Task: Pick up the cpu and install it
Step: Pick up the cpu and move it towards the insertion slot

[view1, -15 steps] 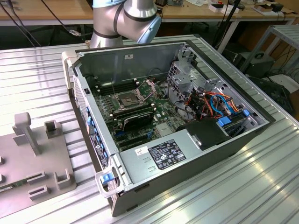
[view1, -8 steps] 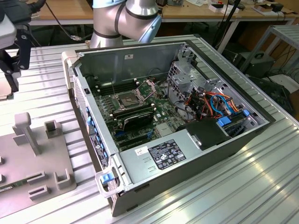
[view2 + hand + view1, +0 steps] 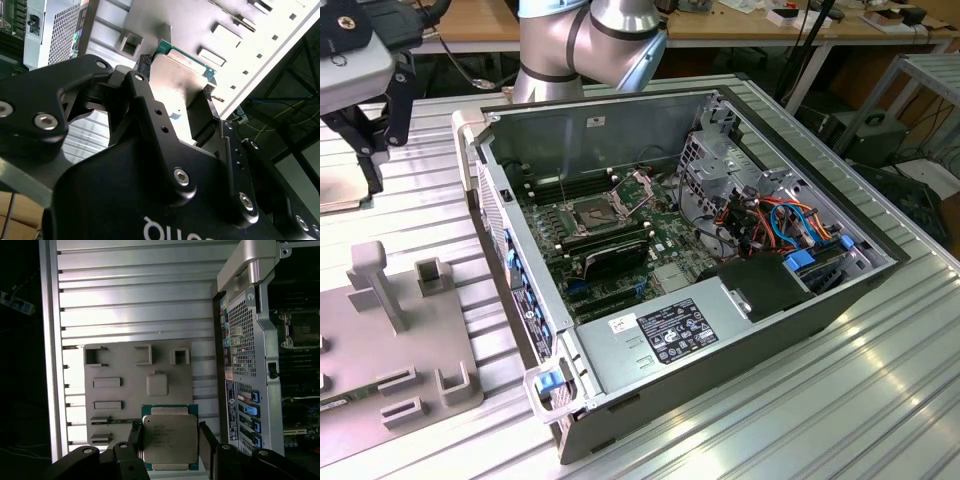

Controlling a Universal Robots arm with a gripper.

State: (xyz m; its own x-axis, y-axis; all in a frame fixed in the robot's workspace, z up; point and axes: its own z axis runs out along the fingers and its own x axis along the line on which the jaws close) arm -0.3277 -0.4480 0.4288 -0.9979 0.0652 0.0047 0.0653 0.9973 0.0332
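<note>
A ribbed aluminium bench (image 3: 880,380) carries an open computer case (image 3: 600,125) and, beside it, a grey fixture plate (image 3: 125,370). Above that plate hangs the robot's hand (image 3: 177,82), well apart from the open socket (image 3: 598,213) in the case. The hand is clenched on the cpu (image 3: 169,440), gripping two opposite edges. That edge-only hold looks slight: a slip or tilt could drop the chip, or seat it crooked and bend contacts.
</note>
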